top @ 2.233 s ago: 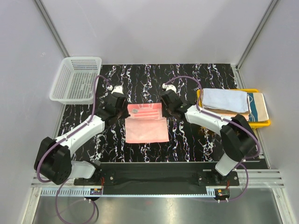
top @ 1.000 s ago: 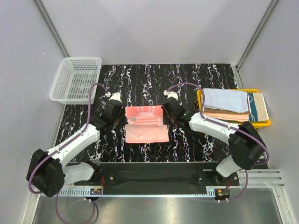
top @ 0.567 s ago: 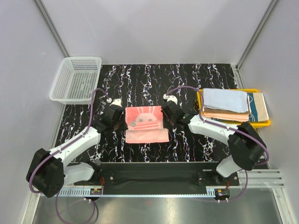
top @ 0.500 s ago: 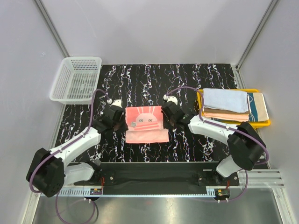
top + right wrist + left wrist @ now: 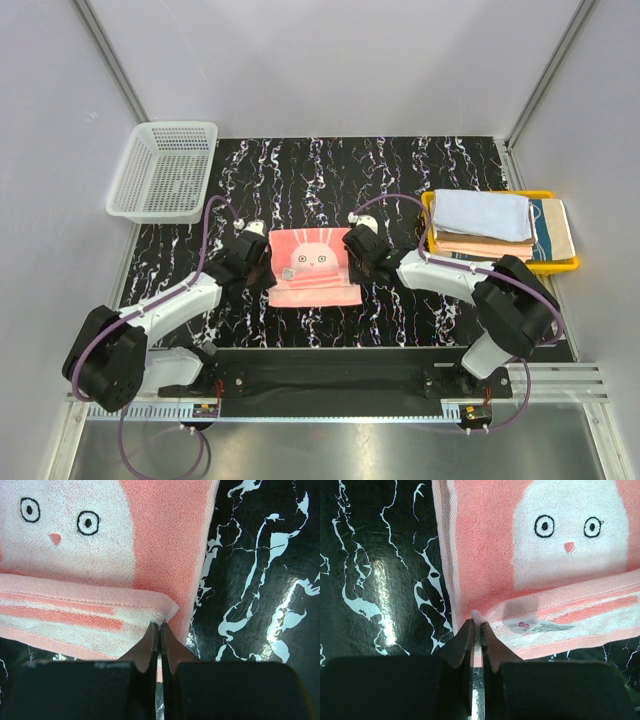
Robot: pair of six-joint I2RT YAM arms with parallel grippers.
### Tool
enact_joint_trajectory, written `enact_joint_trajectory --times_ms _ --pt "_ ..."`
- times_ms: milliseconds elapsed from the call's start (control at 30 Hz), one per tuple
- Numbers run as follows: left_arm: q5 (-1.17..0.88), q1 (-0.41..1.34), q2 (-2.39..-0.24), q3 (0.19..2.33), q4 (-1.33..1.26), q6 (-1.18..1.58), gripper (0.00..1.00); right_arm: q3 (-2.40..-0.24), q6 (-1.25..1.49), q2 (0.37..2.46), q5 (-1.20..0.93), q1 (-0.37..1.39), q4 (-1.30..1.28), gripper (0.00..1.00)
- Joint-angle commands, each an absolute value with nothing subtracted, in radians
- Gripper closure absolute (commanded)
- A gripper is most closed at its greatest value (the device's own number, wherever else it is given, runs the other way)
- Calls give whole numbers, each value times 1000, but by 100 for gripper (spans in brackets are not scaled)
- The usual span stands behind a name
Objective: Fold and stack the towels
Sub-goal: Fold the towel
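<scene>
- Coral-pink towel (image 5: pixel 314 268) with a white bunny face lies flat on the black marbled surface (image 5: pixel 400 165), between the two arms.
- Left jaws are pressed together on the left corner of its turned-over edge, pinching it.
- Right jaws pinch the opposite corner of that edge.
- Stack of folded towels (image 5: pixel 480 215) rests in the yellow tray (image 5: pixel 545 193), well to the right.
</scene>
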State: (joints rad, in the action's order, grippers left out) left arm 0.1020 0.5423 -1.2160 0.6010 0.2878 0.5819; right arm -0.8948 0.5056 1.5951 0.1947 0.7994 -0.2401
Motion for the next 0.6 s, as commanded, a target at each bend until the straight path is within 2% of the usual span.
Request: enact_joint_trajectory --times_ms 0,567 --pt "112 543 -1200 612 262 586 100 -890 514 1592 221 810 -218 100" --pt "111 543 -1137 617 330 577 99 -858 540 1539 218 834 -235 100"
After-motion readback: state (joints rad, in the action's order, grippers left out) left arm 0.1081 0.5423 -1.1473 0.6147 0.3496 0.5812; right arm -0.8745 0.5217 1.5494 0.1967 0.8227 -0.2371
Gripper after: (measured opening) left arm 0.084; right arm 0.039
